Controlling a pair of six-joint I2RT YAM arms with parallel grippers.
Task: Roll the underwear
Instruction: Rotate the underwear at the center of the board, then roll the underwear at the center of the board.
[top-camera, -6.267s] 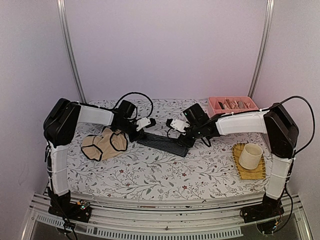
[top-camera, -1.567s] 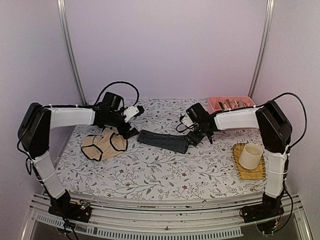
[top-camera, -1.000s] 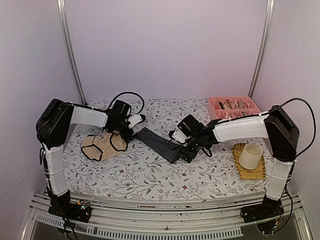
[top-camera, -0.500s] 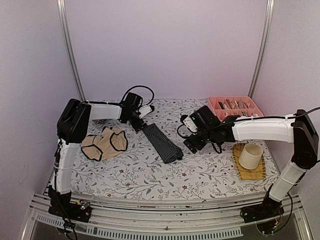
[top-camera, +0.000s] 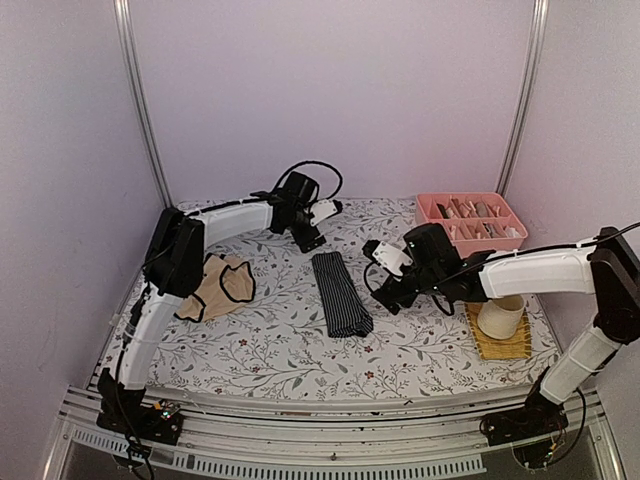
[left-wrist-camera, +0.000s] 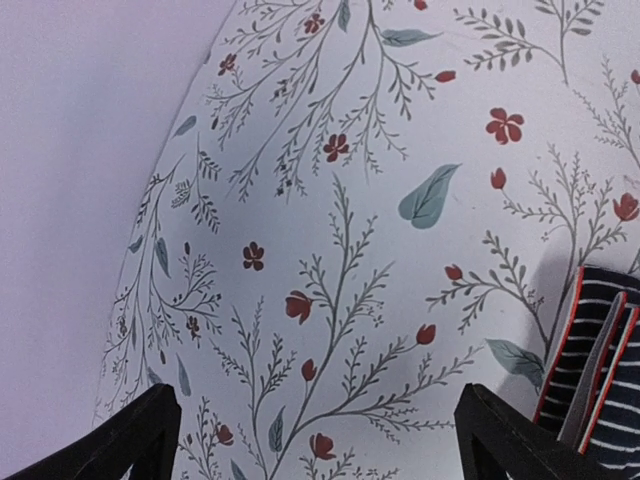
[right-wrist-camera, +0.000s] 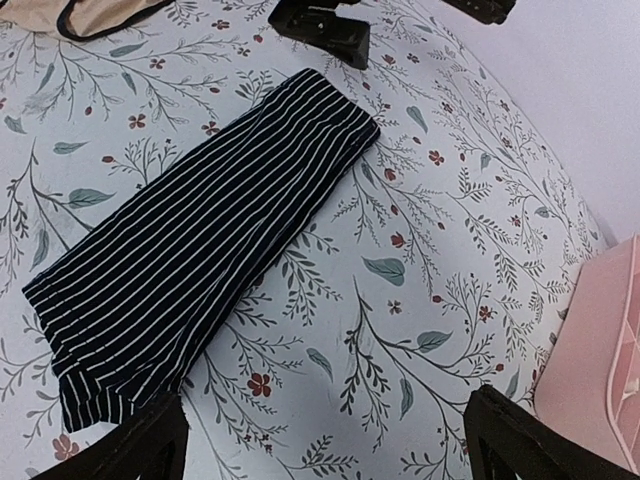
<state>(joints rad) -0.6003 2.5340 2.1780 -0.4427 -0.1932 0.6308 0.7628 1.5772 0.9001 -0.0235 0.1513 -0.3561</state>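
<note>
Navy pale-striped cloth briefs (right-wrist-camera: 210, 240) lie folded into a long flat strip in the middle of the flower-printed table (top-camera: 280, 350), touched by neither arm. Just beyond the strip's far end hangs the left gripper (top-camera: 306, 238), jaws wide and empty. The right gripper (top-camera: 386, 296) hovers beside its right edge, likewise spread with nothing held. Rolling looks unstarted. It would go best by pinching one short end squarely, turning it over tightly and keeping the edges aligned so the roll doesn't cone. Beige black-edged cloth briefs (top-camera: 215, 285) lie crumpled at the left, well apart.

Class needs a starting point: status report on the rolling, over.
Both jaws open, empty. Navy briefs folded flat in a strip, not rolled. Beige briefs apart, left; nothing on the strip.
</note>
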